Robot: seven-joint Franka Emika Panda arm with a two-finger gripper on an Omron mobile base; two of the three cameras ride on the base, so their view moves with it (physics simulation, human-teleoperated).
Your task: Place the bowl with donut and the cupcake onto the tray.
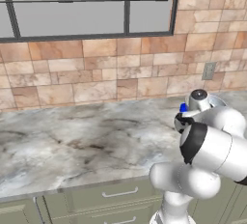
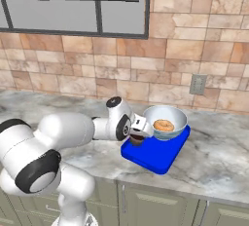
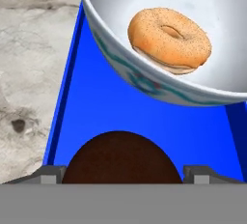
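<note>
One cupcake (image 3: 122,158), one donut (image 3: 170,39), one bowl (image 3: 144,80), one tray (image 3: 159,126).

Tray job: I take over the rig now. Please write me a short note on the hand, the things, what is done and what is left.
Hand: open, at the cupcake, fingers either side of it; no grip seen.
Bowl with donut: on the tray.
Cupcake: on the tray, in front of the bowl.
Done: both things appear placed.
Left: pull the hand back; check the cupcake stands free.
</note>
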